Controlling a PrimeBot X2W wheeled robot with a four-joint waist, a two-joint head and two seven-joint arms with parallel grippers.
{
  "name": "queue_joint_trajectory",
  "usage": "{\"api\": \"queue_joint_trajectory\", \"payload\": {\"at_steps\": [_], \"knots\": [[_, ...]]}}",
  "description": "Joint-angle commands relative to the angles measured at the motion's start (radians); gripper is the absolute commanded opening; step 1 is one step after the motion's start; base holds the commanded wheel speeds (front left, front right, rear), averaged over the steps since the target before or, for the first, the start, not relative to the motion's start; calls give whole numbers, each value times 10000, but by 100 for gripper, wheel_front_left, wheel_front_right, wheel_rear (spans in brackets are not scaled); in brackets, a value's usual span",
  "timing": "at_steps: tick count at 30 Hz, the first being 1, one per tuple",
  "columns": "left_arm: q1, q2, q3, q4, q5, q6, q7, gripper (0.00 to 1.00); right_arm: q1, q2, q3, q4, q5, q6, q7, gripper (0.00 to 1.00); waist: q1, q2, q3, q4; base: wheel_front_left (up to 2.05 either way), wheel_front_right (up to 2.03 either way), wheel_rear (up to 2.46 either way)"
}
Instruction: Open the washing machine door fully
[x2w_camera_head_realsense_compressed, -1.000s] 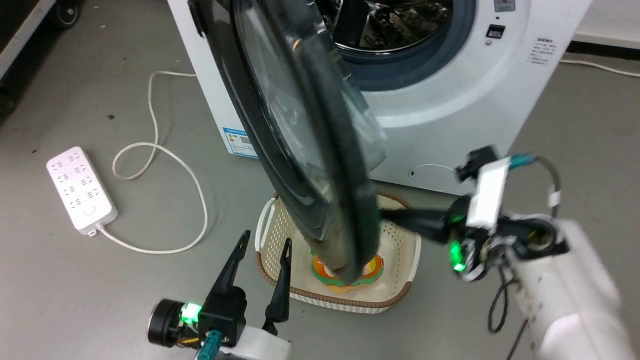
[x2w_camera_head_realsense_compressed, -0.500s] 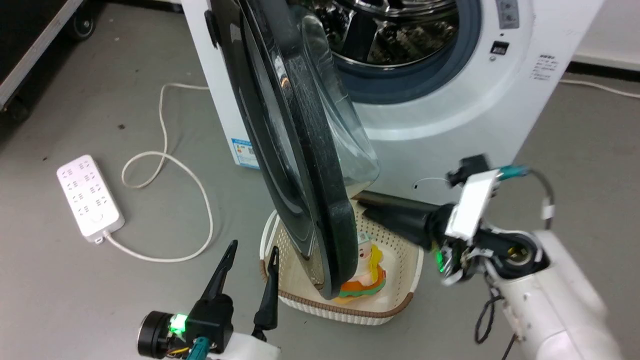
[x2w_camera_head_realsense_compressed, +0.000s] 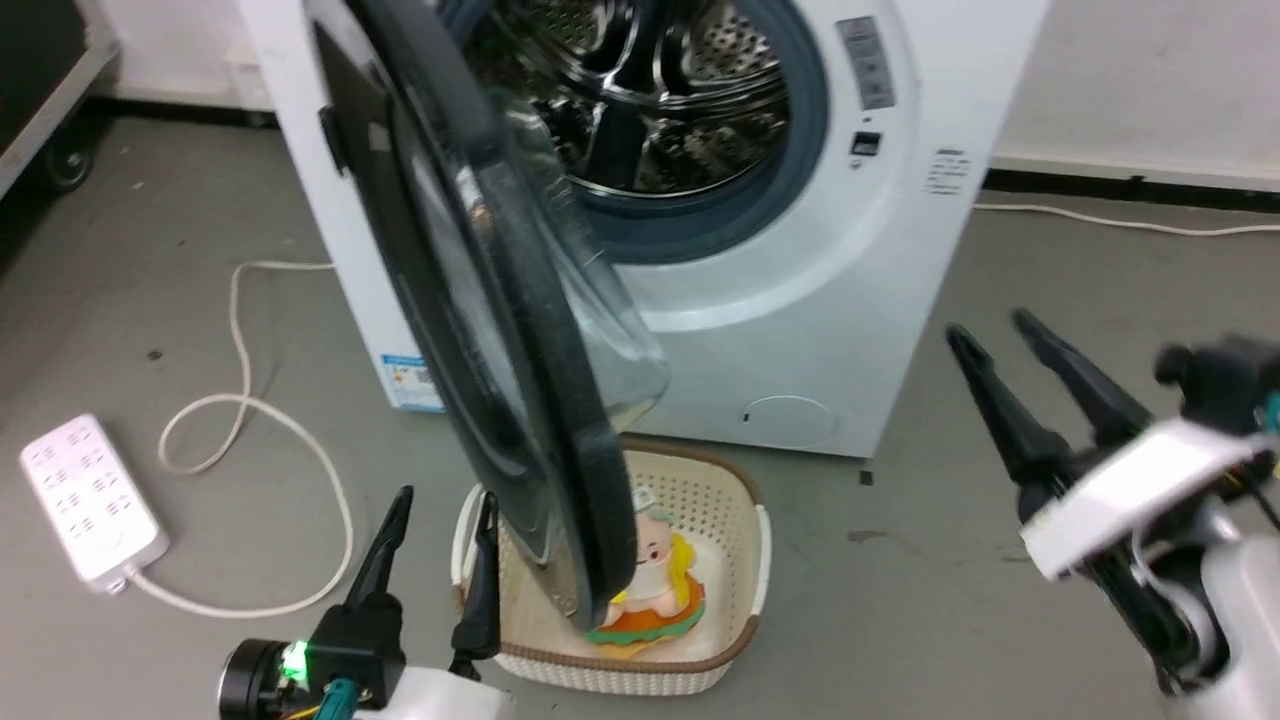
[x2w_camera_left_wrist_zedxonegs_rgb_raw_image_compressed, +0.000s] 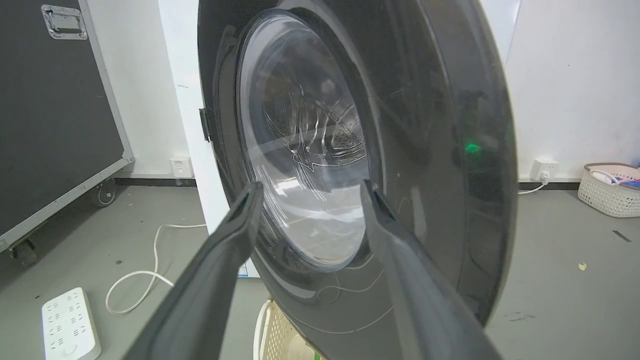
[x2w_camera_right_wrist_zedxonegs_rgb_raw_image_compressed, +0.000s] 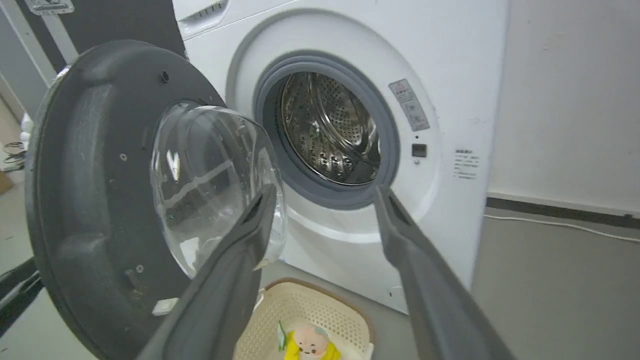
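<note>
The washing machine door (x2w_camera_head_realsense_compressed: 440, 300) stands swung out about edge-on to my head view, its clear glass bowl (x2w_camera_head_realsense_compressed: 600, 330) facing the washing machine (x2w_camera_head_realsense_compressed: 800, 330). The steel drum (x2w_camera_head_realsense_compressed: 650, 100) shows inside the grey-rimmed opening. My left gripper (x2w_camera_head_realsense_compressed: 445, 495) is open, low in front of the door's outer face (x2w_camera_left_wrist_zedxonegs_rgb_raw_image_compressed: 425, 150), apart from it. My right gripper (x2w_camera_head_realsense_compressed: 988, 323) is open at the right, well away from the door. In its wrist view the right gripper (x2w_camera_right_wrist_zedxonegs_rgb_raw_image_compressed: 326, 191) looks at the door's inner side (x2w_camera_right_wrist_zedxonegs_rgb_raw_image_compressed: 90, 175), the bowl (x2w_camera_right_wrist_zedxonegs_rgb_raw_image_compressed: 210, 175) and the drum (x2w_camera_right_wrist_zedxonegs_rgb_raw_image_compressed: 330, 130).
A cream basket (x2w_camera_head_realsense_compressed: 735, 500) holding a small doll (x2w_camera_head_realsense_compressed: 655, 570) sits on the floor under the door's lower edge. A white power strip (x2w_camera_head_realsense_compressed: 90, 495) and its cable (x2w_camera_head_realsense_compressed: 240, 420) lie at the left. A black wheeled case (x2w_camera_left_wrist_zedxonegs_rgb_raw_image_compressed: 50, 125) stands farther left.
The head camera has shifted. My right gripper has drawn back to the right, away from the door's lower inner side, and its fingers now point forward. The left gripper holds its place.
</note>
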Motion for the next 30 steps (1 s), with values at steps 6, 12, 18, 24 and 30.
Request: {"api": "queue_joint_trajectory", "payload": {"at_steps": [6,12,18,24,30], "knots": [[346,18,207,-117,-81,-33,-55,100,1710,454,-1234,-759,-3115,10,-1526,100,1,0,-278,-552,0,0,0],[481,-3,276,-70,-77,-142,-55,100,3626,2193,-2138,-1686,-5762,10,-1948,100,1,0,-318,-738,0,0,0],[607,-49,255,111,-27,-210,-55,100,4875,2907,-2521,-1972,-6330,10,-2313,100,1,0,-343,-796,0,0,0],[685,-86,272,390,-13,-247,-55,100,5198,2994,-2539,-1655,-6304,10,-2548,100,1,0,-333,-836,0,0,0],[608,-126,292,541,0,-286,-55,78,5116,2999,-2477,-1523,-6161,10,-2667,100,1,0,-280,-806,0,0,0]]}}
